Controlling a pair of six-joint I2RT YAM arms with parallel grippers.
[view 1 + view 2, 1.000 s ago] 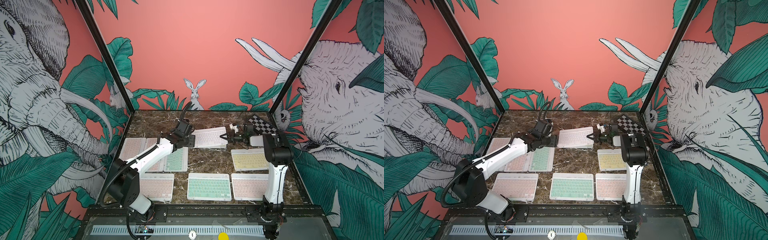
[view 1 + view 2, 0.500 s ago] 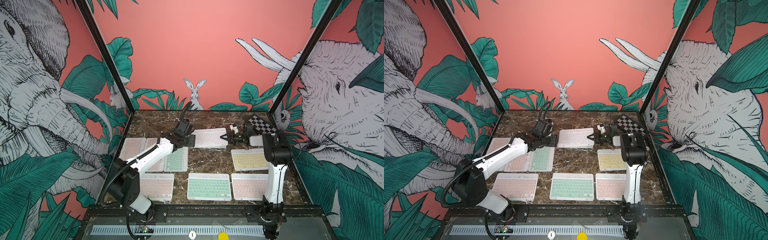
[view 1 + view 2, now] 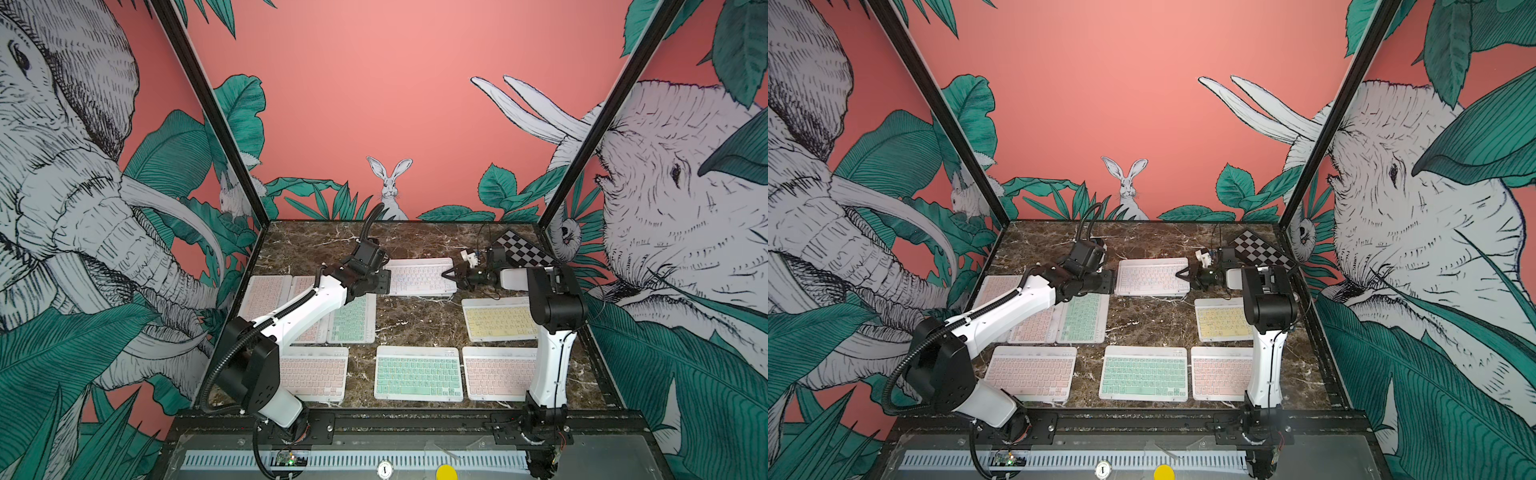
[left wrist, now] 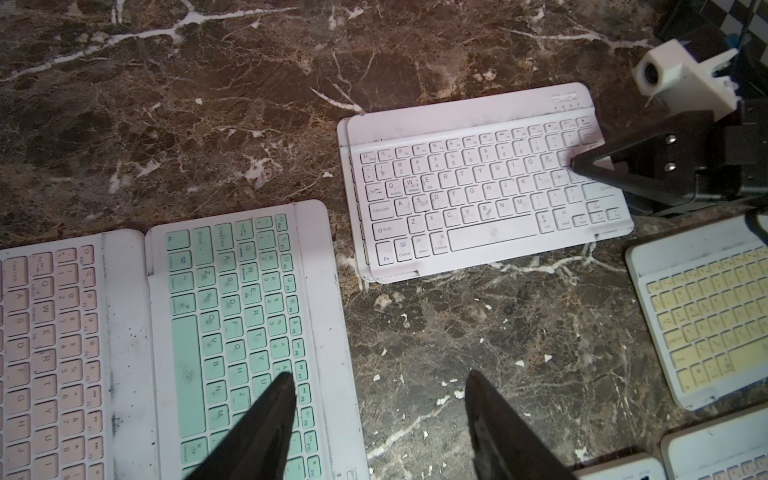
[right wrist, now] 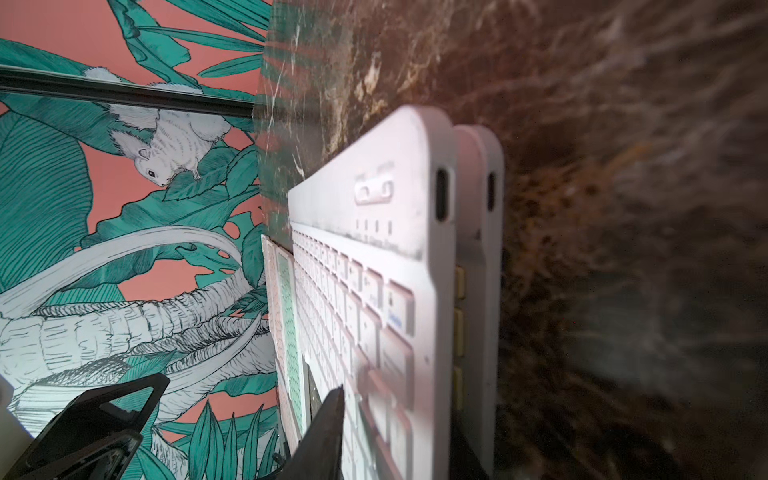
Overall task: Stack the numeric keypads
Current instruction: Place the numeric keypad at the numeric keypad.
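A white-keyed keypad lies on top of a yellow-keyed one at the back middle of the table, slightly offset from it. My right gripper is at the stack's right end. It is open, with one fingertip just above the keys and the other hidden below the edge. My left gripper is open and empty at the stack's left end, over the edge of a mint keypad. Several more keypads lie flat, among them a yellow one and a mint one.
Pink keypads lie at the left, front left and front right. A black-and-white checkered board leans in the back right corner behind the right arm. Bare marble shows in the middle and along the back wall.
The right gripper's jaws have parted at the white keypad's right edge. The left arm has not moved.
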